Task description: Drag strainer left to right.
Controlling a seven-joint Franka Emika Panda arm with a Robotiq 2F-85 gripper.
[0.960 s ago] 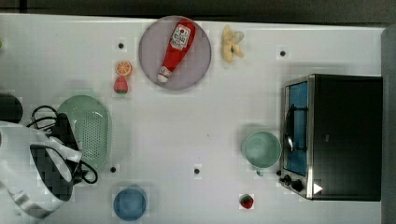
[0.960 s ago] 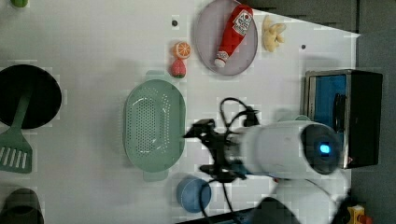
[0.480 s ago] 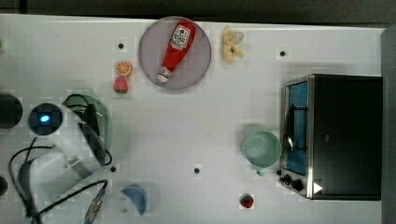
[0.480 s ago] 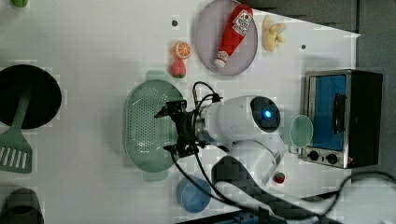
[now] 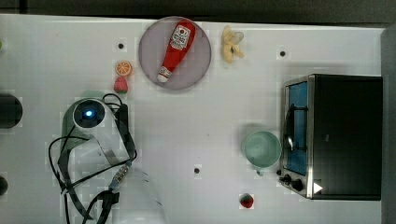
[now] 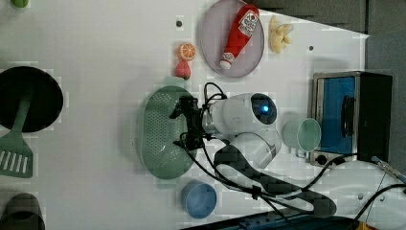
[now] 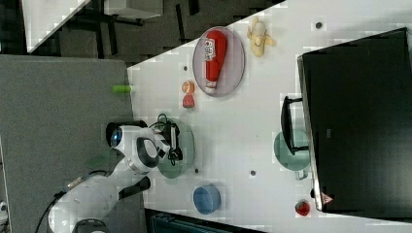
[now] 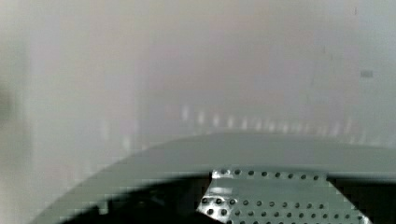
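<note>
The strainer [image 6: 160,134] is a pale mint-green oval colander lying flat on the white table, at the left view's centre left. My gripper [image 6: 184,125] hangs over the rim on the left view's right side, low and close to it. From the top view the arm covers most of the strainer [image 5: 67,135], leaving a sliver of green. In the right view the gripper [image 7: 175,138] sits above the strainer [image 7: 184,145]. The wrist view looks down at the strainer's smooth rim [image 8: 261,154] and its perforated floor [image 8: 280,203] from very near.
A purple plate [image 5: 196,60] with a ketchup bottle [image 5: 175,49] stands at the back, with a banana [image 5: 229,44], an orange slice [image 5: 123,68] and a strawberry [image 5: 120,85]. A teal cup [image 5: 261,148] stands by the toaster oven [image 5: 343,135]. A blue bowl [image 6: 198,200] and a black pan [image 6: 28,98] flank the strainer.
The arm has swung in from the top view's lower left and come down over the strainer. The strainer lies a little to the right of where it was.
</note>
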